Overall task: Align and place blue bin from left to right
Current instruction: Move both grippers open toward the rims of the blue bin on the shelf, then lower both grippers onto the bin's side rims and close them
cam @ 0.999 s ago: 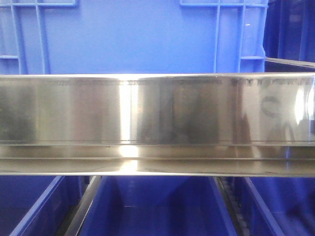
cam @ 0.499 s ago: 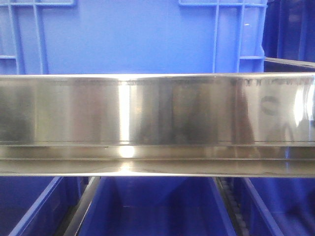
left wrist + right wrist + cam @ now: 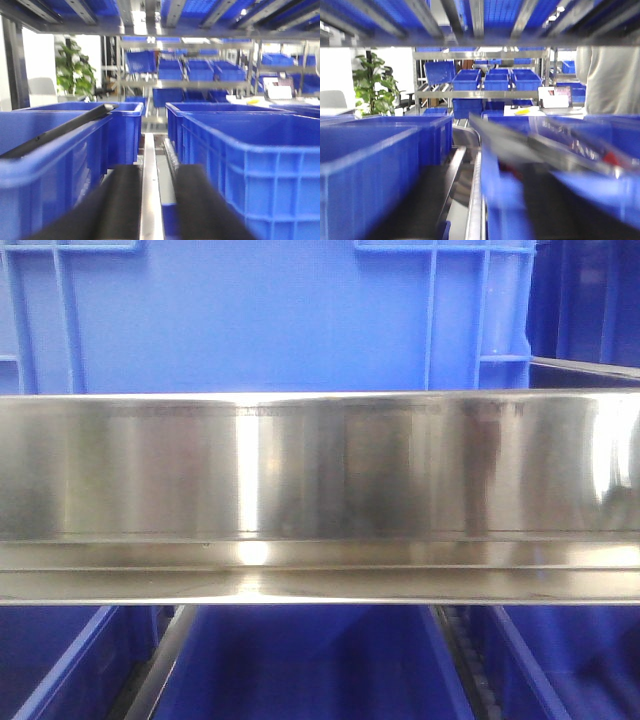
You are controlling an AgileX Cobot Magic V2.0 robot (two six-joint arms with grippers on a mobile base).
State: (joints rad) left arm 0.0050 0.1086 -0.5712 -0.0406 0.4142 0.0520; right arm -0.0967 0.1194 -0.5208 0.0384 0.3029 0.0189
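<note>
The blue bin point(image 3: 270, 320) fills the top of the front view: light blue, ribbed walls, standing on the shelf behind a steel rail point(image 3: 320, 490). In the left wrist view my left gripper point(image 3: 156, 172) is open. Its two black fingers point(image 3: 120, 200) straddle a steel divider rail point(image 3: 149, 165) between a ribbed blue bin point(image 3: 260, 165) on the right and another bin point(image 3: 60, 150) on the left. The right wrist view is blurred. My right gripper point(image 3: 485, 195) looks open, with fingers wide apart and a blue bin wall point(image 3: 502, 200) between them.
Deeper-blue bins point(image 3: 310, 670) sit on the lower shelf under the rail. A black bar point(image 3: 60, 130) lies across the left bin. More racks of blue bins point(image 3: 195, 70) stand behind. A potted plant point(image 3: 372, 90) is at far left and a person in white point(image 3: 612, 75) at right.
In the front view everything has shifted a little to the left together. The reflections on the steel rail's right end have changed.
</note>
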